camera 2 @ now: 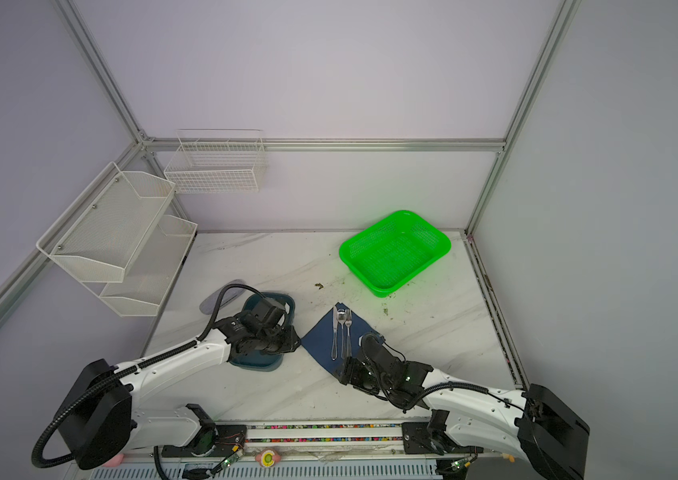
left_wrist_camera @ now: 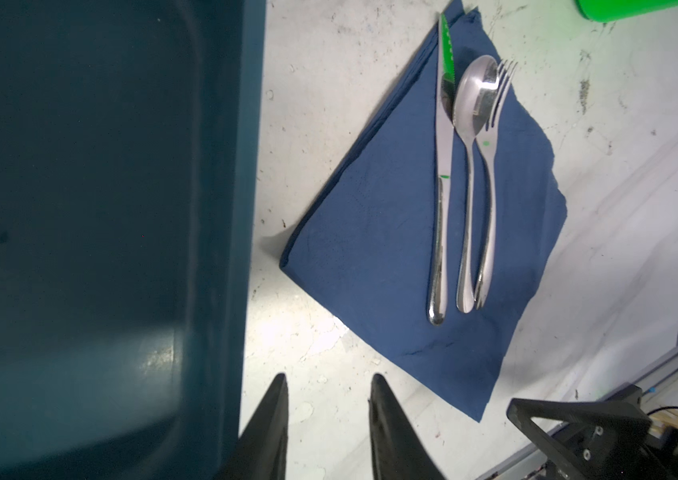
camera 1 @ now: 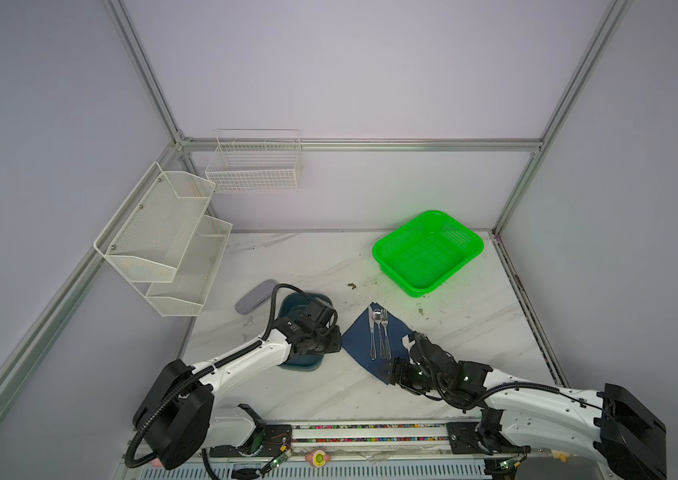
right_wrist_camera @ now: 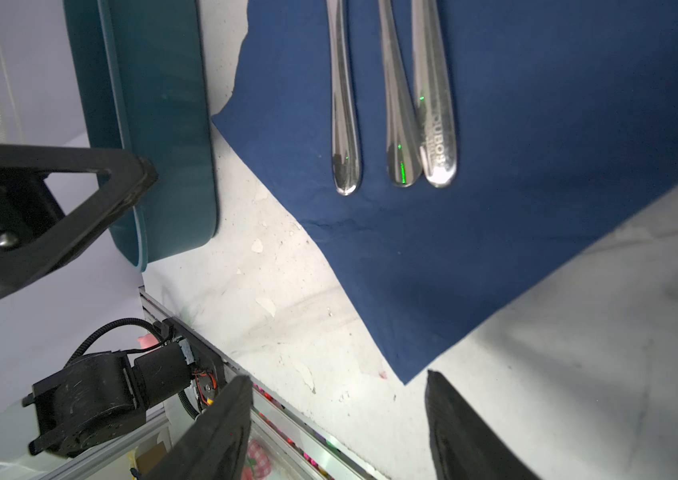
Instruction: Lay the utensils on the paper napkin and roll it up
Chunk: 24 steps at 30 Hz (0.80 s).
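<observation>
Marble table (camera 1: 308,257): napkin (camera 1: 360,338), teal tray (camera 1: 302,364), green basket (camera 1: 375,250), grey case (camera 1: 254,296)

I see the navy paper napkin (left_wrist_camera: 370,249) lying flat and unrolled, turned corner-on like a diamond. On it lie the shiny knife (left_wrist_camera: 443,216), spoon (left_wrist_camera: 474,95) and fork (left_wrist_camera: 489,199), parallel, spoon touching fork.

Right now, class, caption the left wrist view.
Knife, spoon and fork lie side by side on the navy napkin, beside the teal tray.

Green basket (camera 1: 427,253) far right on marble table (camera 1: 308,266); teal tray (left_wrist_camera: 96,208) near grey case (camera 1: 255,296); white mesh rack (camera 1: 154,224)
</observation>
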### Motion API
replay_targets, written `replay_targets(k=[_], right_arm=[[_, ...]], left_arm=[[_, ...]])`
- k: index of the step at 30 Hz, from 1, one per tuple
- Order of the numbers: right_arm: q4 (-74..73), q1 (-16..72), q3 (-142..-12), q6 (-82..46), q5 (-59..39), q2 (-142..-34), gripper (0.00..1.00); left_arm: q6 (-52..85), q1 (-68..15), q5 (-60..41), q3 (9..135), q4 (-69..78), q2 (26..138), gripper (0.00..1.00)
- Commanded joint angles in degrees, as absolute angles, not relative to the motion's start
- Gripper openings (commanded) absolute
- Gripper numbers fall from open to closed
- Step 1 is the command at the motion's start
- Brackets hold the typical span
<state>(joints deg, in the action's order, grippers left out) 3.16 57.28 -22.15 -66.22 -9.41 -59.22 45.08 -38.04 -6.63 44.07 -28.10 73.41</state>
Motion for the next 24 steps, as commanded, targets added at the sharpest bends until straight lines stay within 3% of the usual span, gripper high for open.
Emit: replay_targets(k=[1, 14, 24], right_arm=[[2.13, 57.57, -20.21, -70.30, -8.73, -59.37, 0.68], [-10.92, 57.59, -16.06, -73.55, -8.83, -63.80, 0.65], [-7.30, 57.57, -16.09, -75.30, -7.15, -64.44, 0.62]], left_arm=[[45.46, -38.63, -9.41, 41.32, -24.06, 69.95, 0.33], [43.86, -43.74, -11.33, 45.48, -22.31, 75.58, 0.33], [43.59, -48.44, -14.06, 51.36, -18.42, 85.76, 0.25]])
